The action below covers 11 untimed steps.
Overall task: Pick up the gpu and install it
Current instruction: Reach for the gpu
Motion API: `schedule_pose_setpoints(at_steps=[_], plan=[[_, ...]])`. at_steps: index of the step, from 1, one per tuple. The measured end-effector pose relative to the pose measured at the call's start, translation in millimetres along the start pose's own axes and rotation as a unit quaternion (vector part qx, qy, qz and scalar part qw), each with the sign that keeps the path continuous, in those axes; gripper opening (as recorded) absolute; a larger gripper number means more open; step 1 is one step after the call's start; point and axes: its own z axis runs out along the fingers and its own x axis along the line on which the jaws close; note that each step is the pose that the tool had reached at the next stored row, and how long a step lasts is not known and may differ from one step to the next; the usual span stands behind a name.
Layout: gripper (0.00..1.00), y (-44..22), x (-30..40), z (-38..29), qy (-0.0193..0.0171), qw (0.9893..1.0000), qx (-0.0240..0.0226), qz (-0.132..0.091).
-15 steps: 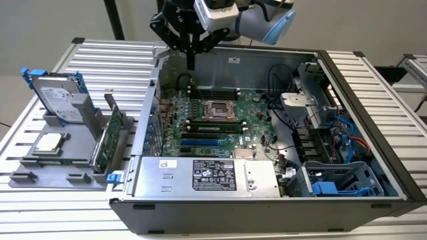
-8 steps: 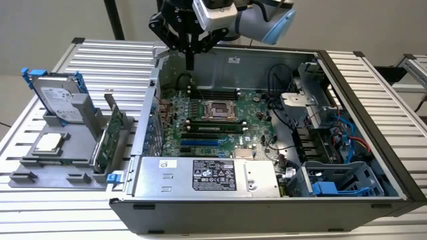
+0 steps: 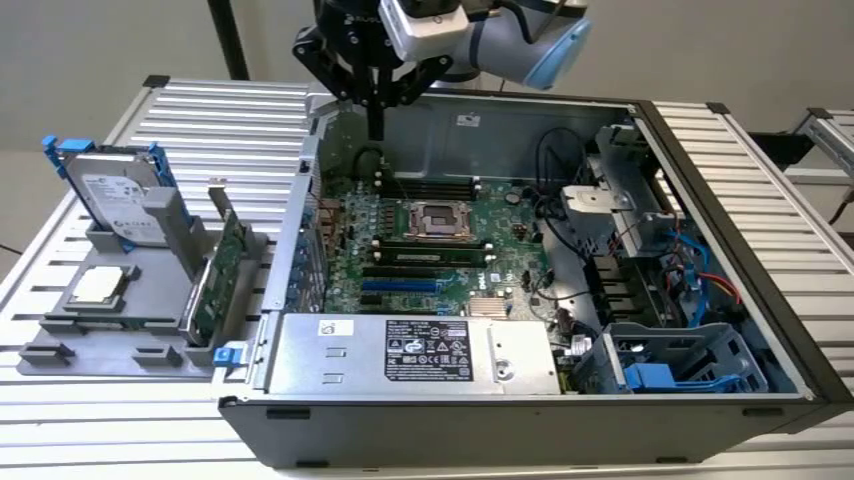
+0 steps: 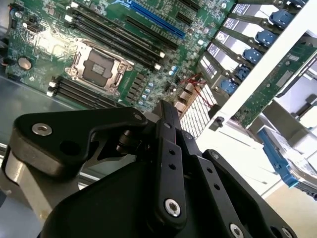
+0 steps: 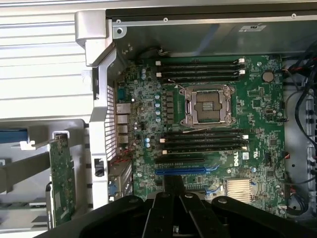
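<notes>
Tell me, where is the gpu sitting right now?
The gpu stands on edge in the grey holder at the exterior view's left, outside the open computer case, between its side wall and the hard drive.

In the exterior view the arm [image 3: 523, 35] is cut off by the upper edge. The gpu [image 3: 216, 285] stands with its lower edge sunk out of sight in the grey rack [image 3: 180, 235]. The print on the power supply [image 3: 414, 355] is too small to tell. In the first wrist view the end effector [image 5: 173, 187] runs off the picture's edge, covering a strip of the motherboard [image 5: 213, 124] and one end of the gpu. In the second wrist view its black body hides part of the board, and the hard drive [image 4: 285, 163] is cropped at the edge.
</notes>
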Motion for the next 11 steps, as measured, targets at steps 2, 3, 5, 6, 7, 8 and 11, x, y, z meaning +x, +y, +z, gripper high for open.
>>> schedule_pose_setpoints(at_steps=[2, 3, 5, 6, 7, 8, 11], plan=[[0.0, 0.0, 0.6, 0.0, 0.0, 1.0, 0.0, 0.0], [0.0, -0.1, 0.9, 0.0, 0.0, 1.0, -0.0001, 0.0], [0.0, -0.1, 1.5, 0.0, 0.0, 1.0, 0.0, 0.0], [0.0, -0.1, 1.8, 0.0, 0.0, 1.0, 0.0, 0.0], [0.0, -0.2, 2.1, 0.0, 0.0, 1.0, 0.0, 0.0], [0.0, -0.2, 2.5, 0.0, 0.0, 1.0, 0.0, 0.0], [0.0, -0.3, 3.7, -0.1, 0.0, 1.0, 0.0, 0.0]])
